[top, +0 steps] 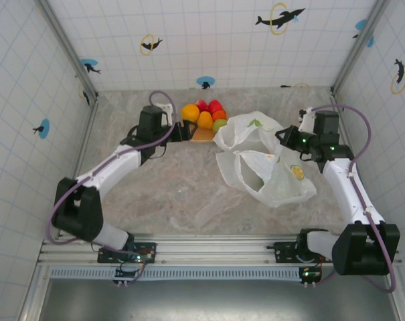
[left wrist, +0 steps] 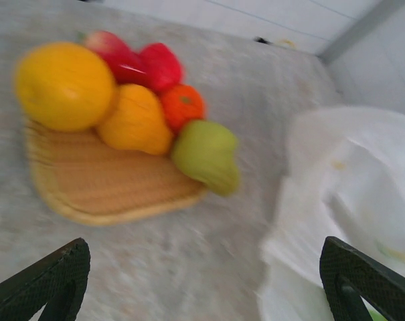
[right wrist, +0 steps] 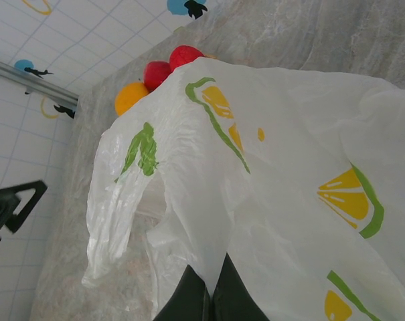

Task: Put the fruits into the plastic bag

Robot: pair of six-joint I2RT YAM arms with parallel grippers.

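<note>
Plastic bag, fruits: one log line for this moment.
left tool: open, facing fruits | right tool: shut on plastic bag | fruits: piled on wooden plate

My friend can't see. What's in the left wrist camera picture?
Blurry toy fruits, yellow, red, orange and green, are heaped on a round woven plate on a grey table. A white plastic bag lies to the right, and the open left gripper pokes its dark fingertips in at the bottom corners.

A fixed camera, high at the near edge, looks down over the whole table. The left wrist camera rides low, close to the fruits; the right wrist camera sits tight against the plastic bag. All three share both.
</note>
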